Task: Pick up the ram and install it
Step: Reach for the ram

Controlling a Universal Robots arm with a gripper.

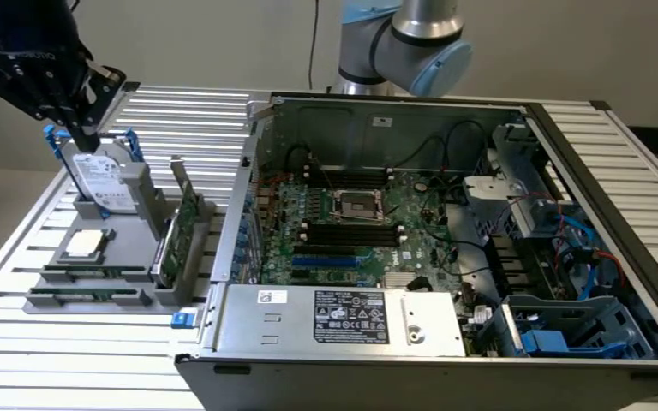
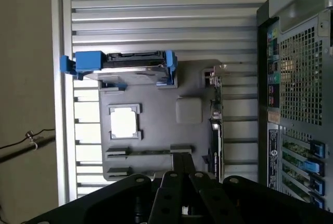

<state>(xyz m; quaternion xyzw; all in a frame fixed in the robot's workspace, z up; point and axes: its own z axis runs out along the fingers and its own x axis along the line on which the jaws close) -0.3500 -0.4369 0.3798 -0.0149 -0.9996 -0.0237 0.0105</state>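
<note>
While the ram [image 1: 86, 273] [image 2: 151, 152] rests on its long edge in a groove at the near end of the grey holder [image 1: 129, 253], nothing is touching it. A second stick [image 1: 78, 294] stands in the next groove, closer to the worktop's [image 1: 32, 360] near edge. The hand [image 1: 80, 134] [image 2: 182, 157] hangs high over the holder's nearer part, in front of the hard drive [image 1: 100, 184] and well above the ram. Its fingers [image 2: 174, 182] look drawn together, with nothing between them.

From this, the step in hand appears to be the reach toward the ram. To do it well, the hand should come over the middle of the stick's length, turned so the fingers close across its two flat faces. It should open only enough to clear the groove walls and the neighbouring stick. A straight lift along the groove should keep the board from twisting. The processor [image 1: 86, 244] and the tall card [image 1: 181, 224] stand close by on the same holder, so a high path over them looks safer than a low sweep.

The ram is a thin, stiff green board, long and narrow, offering little to grip but its flat sides. The holder looks like matt grey plastic, and the worktop is ribbed with pale metal slats. The open computer case [image 1: 603, 214] is bare sheet metal around a green main board [image 1: 421, 244] with long black slots [image 1: 352, 233].
</note>
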